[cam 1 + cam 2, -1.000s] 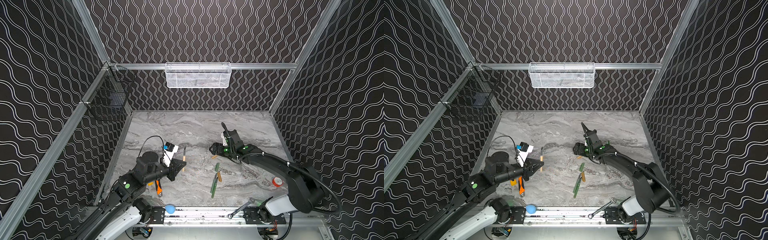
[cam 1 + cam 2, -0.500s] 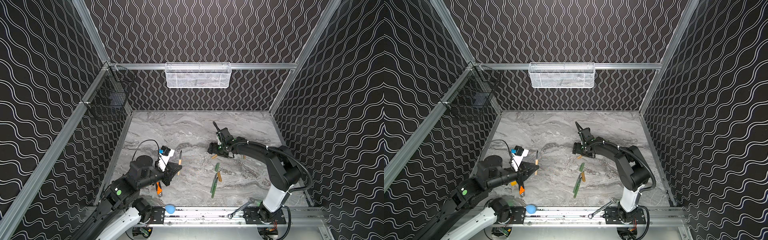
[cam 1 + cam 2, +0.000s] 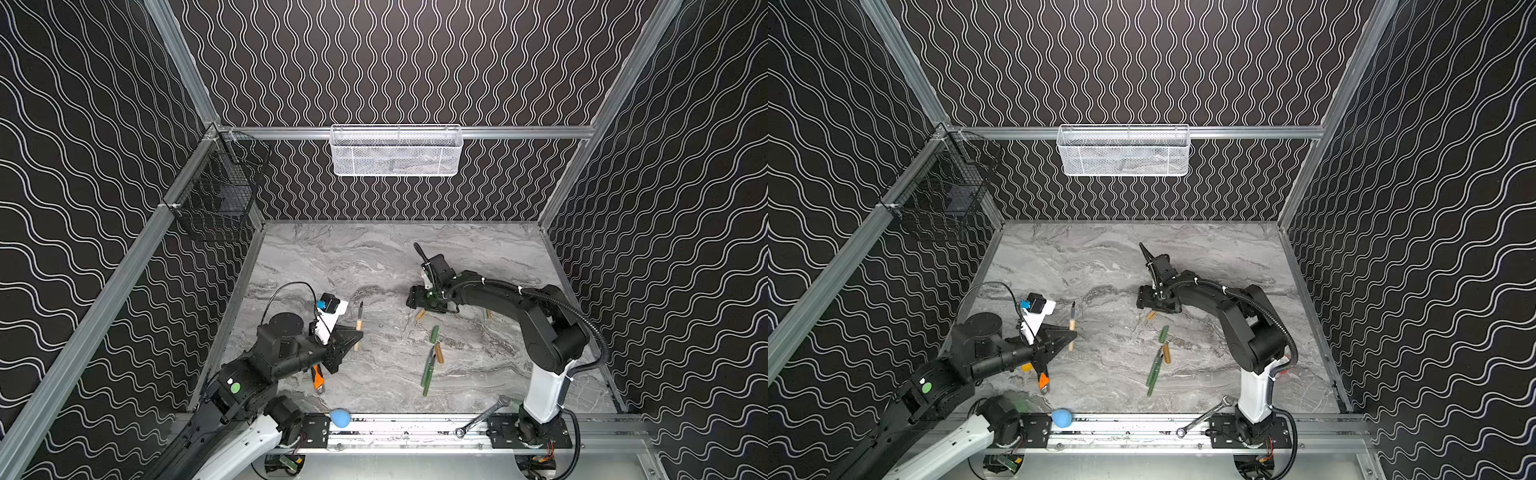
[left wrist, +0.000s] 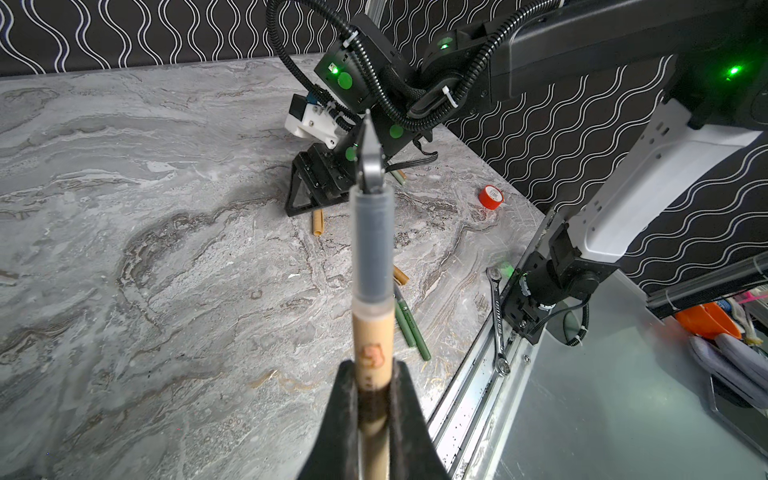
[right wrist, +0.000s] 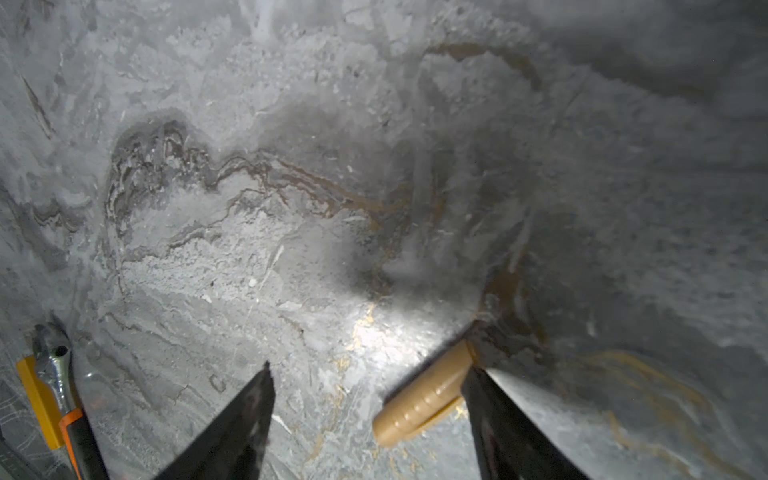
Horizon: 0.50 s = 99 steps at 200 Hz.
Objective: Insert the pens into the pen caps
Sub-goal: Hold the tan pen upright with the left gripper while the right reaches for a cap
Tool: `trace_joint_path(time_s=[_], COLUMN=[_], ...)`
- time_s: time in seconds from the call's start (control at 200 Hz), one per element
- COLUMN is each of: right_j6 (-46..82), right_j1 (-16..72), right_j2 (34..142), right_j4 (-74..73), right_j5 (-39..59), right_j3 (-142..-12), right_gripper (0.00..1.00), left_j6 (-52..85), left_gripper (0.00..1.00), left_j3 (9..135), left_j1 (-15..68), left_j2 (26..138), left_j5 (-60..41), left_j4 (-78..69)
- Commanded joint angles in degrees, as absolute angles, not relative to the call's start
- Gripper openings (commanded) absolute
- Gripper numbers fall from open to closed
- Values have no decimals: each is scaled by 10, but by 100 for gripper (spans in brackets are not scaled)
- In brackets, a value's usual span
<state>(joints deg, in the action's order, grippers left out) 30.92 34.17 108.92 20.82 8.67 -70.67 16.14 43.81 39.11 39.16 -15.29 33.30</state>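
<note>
**Grip check, both arms**

Left gripper [image 4: 372, 374] clamped on slim tan-orange pen with grey pointed tip [image 4: 371, 257], tip projecting beyond the fingers. Right gripper [image 5: 368, 368] low at grey marbled tabletop [image 5: 249, 208], jaws moderately apart. Stubby tan-orange ribbed pen cap [image 5: 424, 399] lies flat between them, its end overlapped by one finger [image 5: 511, 436] in the view, well apart from the other.

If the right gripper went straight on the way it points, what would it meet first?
Probably the tan pen cap, lying between the open jaws of the right gripper, close to one finger. Past it there is only the marble table. Depth is unclear.
</note>
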Motion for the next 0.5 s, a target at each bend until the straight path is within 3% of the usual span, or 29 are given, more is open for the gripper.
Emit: trace_joint_path(time_s=[0.0, 0.335, 0.491], right_j6=[302, 268, 244], right_j1=[348, 382, 405], right_j2=[1110, 1155, 1177], right_j4=[240, 315, 365], right_j5=[72, 11, -40], right_j3=[-719, -775, -815], right_gripper=[70, 45, 47], left_j6=[151, 148, 149], left_gripper=[0, 0, 0], left_j3=[439, 440, 440], left_j1=[392, 389, 387], left_j2=[390, 390, 390], left_j5=[-151, -149, -152], left_j4=[318, 315, 314])
